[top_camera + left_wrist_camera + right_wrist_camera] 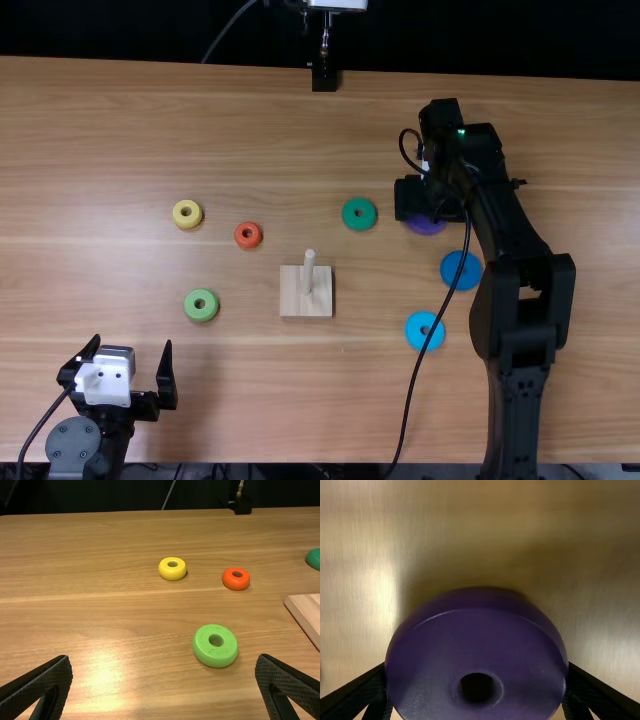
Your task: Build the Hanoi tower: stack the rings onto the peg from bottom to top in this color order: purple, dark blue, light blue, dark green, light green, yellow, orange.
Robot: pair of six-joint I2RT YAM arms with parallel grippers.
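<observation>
Table: lt brown wood [230, 120], black backdrop [120, 30] past its far edge.
R gripper [477, 666]: closed to ring width, a finger on each side of the purple ring [485, 640].
Purple ring: far side of table, R of the peg; couldn't tell if it was lifted.
Handling: looked smooth, rigid, prob. light; might've slipped or tipped if pinched off-centre. Best hold = outer wall, opp. sides, hole kept free.
Peg [309, 272]: bare, upright on its wood base [291, 300]; purple prob. due there 1st, hole lined up w/ tip.
Near R arm: dk blue ring [449, 268], lt blue ring [413, 332], flat, apart.
Dk grn ring [370, 217]: btwn peg & R gripper, farther back.
L gripper [132, 342]: spread wide, nothing held.
L side: lt grn ring [202, 652], yellow ring [172, 575], orange ring [235, 583]; smaller ones prob. needed a finer pinch.
</observation>
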